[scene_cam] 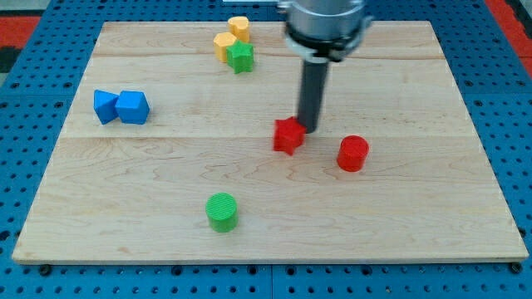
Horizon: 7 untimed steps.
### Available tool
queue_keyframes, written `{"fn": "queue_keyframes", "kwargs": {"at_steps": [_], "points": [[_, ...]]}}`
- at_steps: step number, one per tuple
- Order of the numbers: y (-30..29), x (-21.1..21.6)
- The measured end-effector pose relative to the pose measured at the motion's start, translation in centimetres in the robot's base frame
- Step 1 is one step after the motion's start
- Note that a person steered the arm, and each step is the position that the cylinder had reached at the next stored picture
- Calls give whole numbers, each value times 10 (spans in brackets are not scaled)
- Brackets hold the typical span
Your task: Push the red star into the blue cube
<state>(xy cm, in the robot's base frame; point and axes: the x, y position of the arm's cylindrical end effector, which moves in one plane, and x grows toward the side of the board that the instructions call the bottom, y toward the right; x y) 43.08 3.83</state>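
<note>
Pincer: none on this arm, so no spread/pressed state to tell; it ends in a dark rod, and my tip [311, 130] sits on the table [399, 216] right at the upper-right edge of the red star [288, 135], touching or all but touching it. Rod runs straight up to the grey arm housing [325, 25] at the view's top.

Red star is approx. mid-table, a bit right of centre. Blue cube [133, 108] is well apart from it, far toward the view's left and slightly higher up. Just left of the cube, touching it, is a second blue block [105, 106], shape not clear.

Other blocks:
- red cylinder [352, 154], near the star on the view's right, slightly lower, not touching star or tip.
- green cylinder [222, 211], toward the view's bottom, below-left of the star, standing alone.
- green star [241, 56], near the view's top, left of the rod.
- two yellow blocks: one [224, 44] touching the green star's upper-left side, other [239, 26] just above, at the table's top edge. Shapes hard to make out.

Table is pale wood w/ plank seams running left-right, resting on a blue perforated base [33, 124].
</note>
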Motion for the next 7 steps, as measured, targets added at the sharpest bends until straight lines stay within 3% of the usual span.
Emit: {"fn": "queue_keyframes", "kwargs": {"at_steps": [1,2,3,5,7], "points": [[21,33],[-31,35],[-95,7],[-82,-4],[-28,-34]]}}
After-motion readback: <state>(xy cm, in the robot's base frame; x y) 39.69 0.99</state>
